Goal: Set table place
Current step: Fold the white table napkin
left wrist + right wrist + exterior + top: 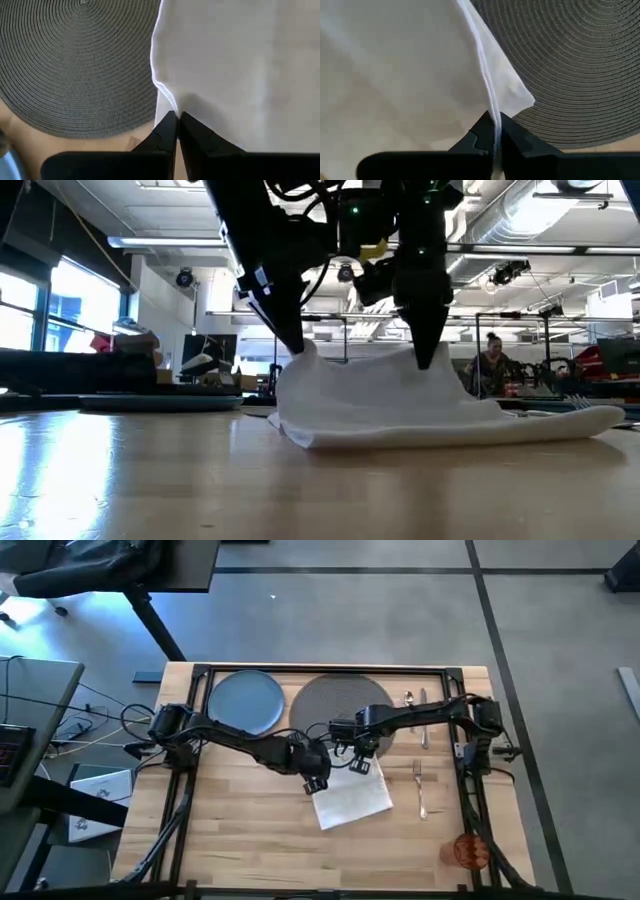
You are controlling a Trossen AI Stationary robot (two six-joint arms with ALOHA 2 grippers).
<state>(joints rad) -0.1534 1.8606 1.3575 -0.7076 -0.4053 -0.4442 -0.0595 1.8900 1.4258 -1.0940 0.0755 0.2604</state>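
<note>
A white napkin [352, 797] lies mid-table, its far edge raised and its near part flat on the light wood table [250, 830]. My left gripper [317, 783] is shut on its far left corner, my right gripper [362, 766] on its far right corner. Just beyond them lies the round dark grey woven mat [340, 700], with the blue plate [246, 702] to its left. A fork [420, 788] lies right of the napkin. A spoon [409, 700] and knife [424, 715] lie right of the mat. The orange cup [470, 850] stands near the front right. My left gripper pinches the napkin's far left corner [172, 107] between its two fingers, coming from above and pointing down. That corner is lifted off the table. My right gripper pinches the napkin's far right edge [494, 112] near its corner, also from above. The cloth between both holds sags a little [370, 370]; its near part rests on the table.
The black metal frame [320, 668] runs along the table's far edge and sides. The near half of the wood table lies in front of the napkin. Beyond the table, desks, cables and a person [490, 365] show in the room.
</note>
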